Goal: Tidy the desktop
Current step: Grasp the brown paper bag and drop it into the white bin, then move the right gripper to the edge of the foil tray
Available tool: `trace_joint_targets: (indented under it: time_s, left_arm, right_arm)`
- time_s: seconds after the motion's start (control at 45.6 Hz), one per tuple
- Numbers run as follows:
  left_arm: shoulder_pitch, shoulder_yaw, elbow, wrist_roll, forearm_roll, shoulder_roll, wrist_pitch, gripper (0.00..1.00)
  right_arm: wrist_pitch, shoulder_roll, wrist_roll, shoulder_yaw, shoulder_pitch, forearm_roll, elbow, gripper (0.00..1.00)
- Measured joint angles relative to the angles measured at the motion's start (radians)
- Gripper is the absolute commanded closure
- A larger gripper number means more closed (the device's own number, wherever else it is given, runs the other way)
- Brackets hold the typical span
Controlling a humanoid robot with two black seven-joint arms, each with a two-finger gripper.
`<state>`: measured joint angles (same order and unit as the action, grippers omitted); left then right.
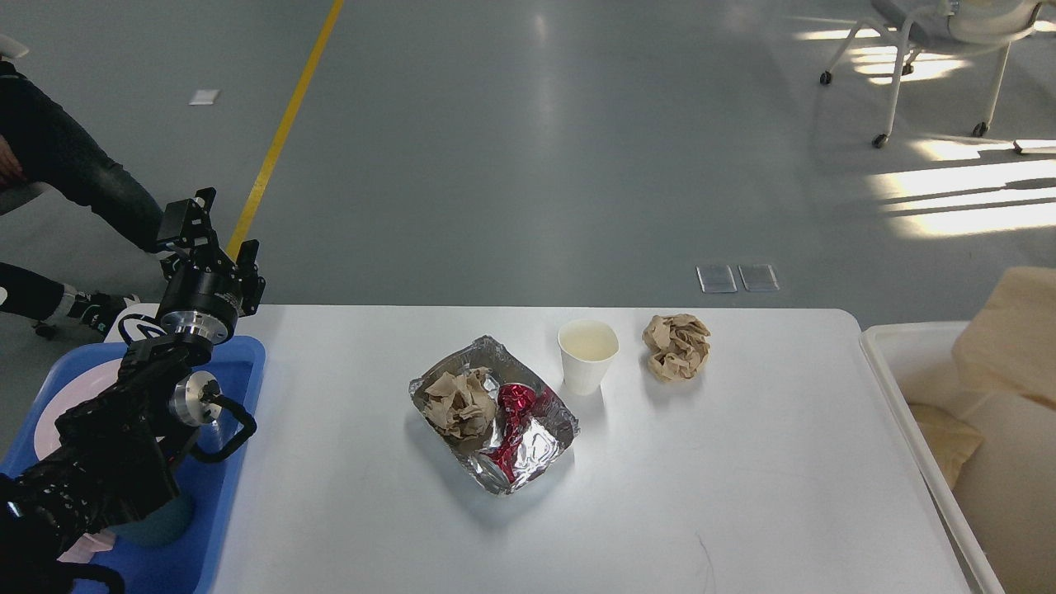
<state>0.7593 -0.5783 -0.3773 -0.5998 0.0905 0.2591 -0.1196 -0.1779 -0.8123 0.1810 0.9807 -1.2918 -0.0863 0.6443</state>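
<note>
The white desktop (pixel 742 462) carries a crumpled foil tray (pixel 536 441) that holds a brown paper wad (pixel 458 404) and a crushed red can (pixel 513 412). A white paper cup (pixel 587 355) stands upright behind it, and a crumpled brown paper ball (pixel 677 345) lies to the cup's right. My left gripper (pixel 216 238) is raised above the table's far left corner, open and empty. My right gripper is out of view. A brown paper bag (pixel 1011 330) shows at the right edge over the bin.
An off-white bin (pixel 895 363) stands off the table's right end with brown paper (pixel 945 437) inside. A blue tray (pixel 239 363) on the left holds a plate (pixel 70 400) and a teal object (pixel 157 524). A person's legs (pixel 58 165) are at far left.
</note>
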Motion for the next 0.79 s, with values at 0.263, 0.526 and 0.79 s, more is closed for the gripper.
trace_joint_targets:
  time_s: [0.263, 0.526, 0.79]
  left_arm:
    - [0.0, 0.0, 0.0, 0.0, 0.0, 0.0, 0.0, 0.03]
    - [0.0, 0.0, 0.0, 0.0, 0.0, 0.0, 0.0, 0.03]
    - [0.0, 0.0, 0.0, 0.0, 0.0, 0.0, 0.0, 0.03]
  right_arm:
    - [0.164, 0.054, 0.001, -0.053, 0.185, 0.003, -0.04, 0.0]
    - [0.167, 0.078, 0.002, -0.053, 0.162, 0.005, -0.033, 0.0]
    - [0.133, 0.176, 0.002, -0.011, -0.092, 0.012, 0.021, 0.0]
